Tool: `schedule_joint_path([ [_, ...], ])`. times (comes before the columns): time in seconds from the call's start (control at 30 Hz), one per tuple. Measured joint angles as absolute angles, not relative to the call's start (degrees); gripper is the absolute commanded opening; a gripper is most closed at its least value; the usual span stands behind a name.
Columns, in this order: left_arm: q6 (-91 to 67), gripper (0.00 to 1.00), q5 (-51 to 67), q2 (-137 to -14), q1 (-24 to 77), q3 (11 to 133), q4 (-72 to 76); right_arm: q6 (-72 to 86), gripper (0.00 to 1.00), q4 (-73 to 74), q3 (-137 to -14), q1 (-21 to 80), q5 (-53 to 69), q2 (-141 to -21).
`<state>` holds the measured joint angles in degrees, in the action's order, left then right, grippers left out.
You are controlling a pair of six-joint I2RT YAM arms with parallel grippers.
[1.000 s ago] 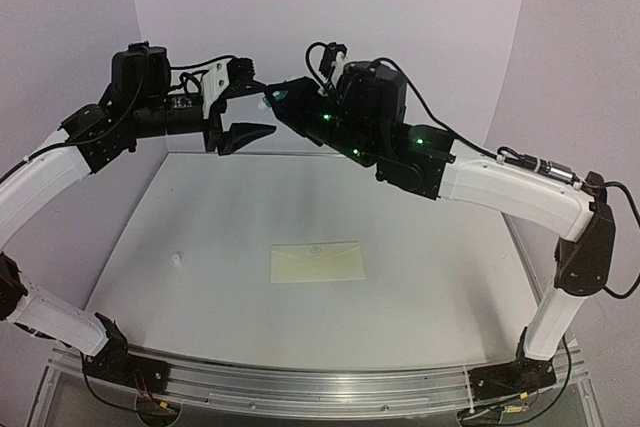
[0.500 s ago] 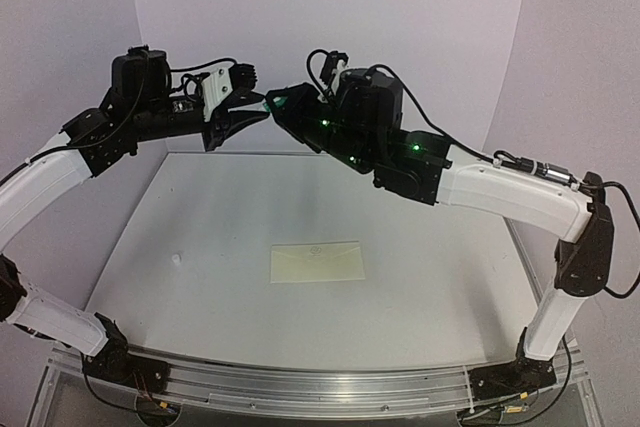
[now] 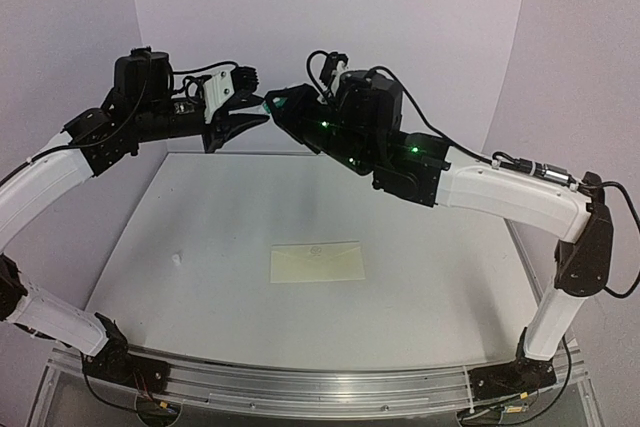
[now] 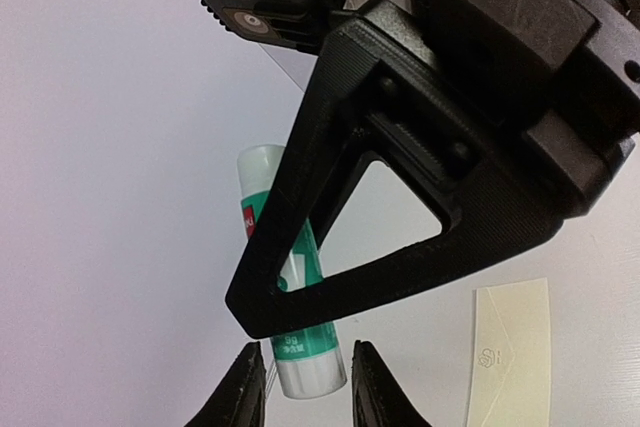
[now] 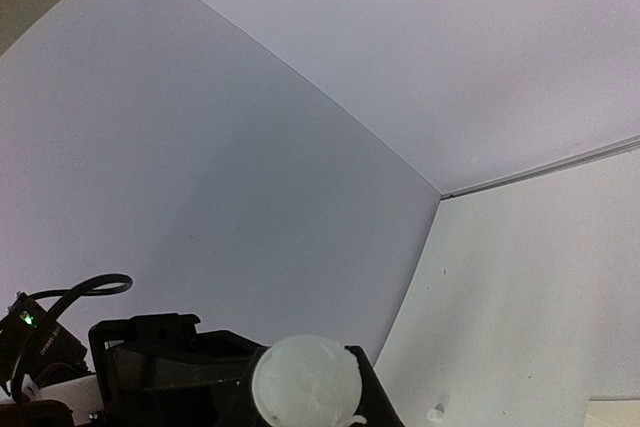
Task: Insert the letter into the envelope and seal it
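The cream envelope (image 3: 318,262) lies flat at mid-table with its flap down, and its end shows in the left wrist view (image 4: 512,357). The letter is out of view. Both arms are raised high above the far side of the table, tips meeting. My right gripper (image 3: 275,104) is shut on a green-and-white glue stick (image 4: 300,337), whose uncapped white top (image 5: 305,384) faces the right wrist camera. My left gripper (image 3: 260,115) (image 4: 308,387) is closing on the stick's lower white end, one finger on each side.
A small white cap (image 3: 177,258) lies on the table at the left, also visible as the cap (image 5: 434,413) in the right wrist view. Pale walls enclose the table at the back and sides. The right arm's black finger (image 4: 330,287) crosses in front of the stick.
My left gripper's jaws have narrowed from wide open around the glue stick's end. The right gripper with the stick has hardly moved.
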<state>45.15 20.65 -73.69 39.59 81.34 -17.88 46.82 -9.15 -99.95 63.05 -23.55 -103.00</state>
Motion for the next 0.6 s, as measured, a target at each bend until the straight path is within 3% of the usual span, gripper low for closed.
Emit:
schedule_joint_path([
  [0.27, 44.93, 0.2, 20.12, -74.02, 39.55, 81.52, -18.02, 46.81, 0.0, -9.83, -99.94, 63.05, -23.38, -103.0],
  [0.43, 44.54, 0.0, 19.77, -74.08, 39.54, 82.15, -18.36, 46.96, 0.0, -10.48, -99.94, 63.03, -23.54, -103.0],
  [0.6, 43.93, 0.0, 19.71, -74.11, 39.48, 82.52, -18.6, 47.04, 0.0, -10.92, -99.94, 63.02, -23.57, -103.0],
])
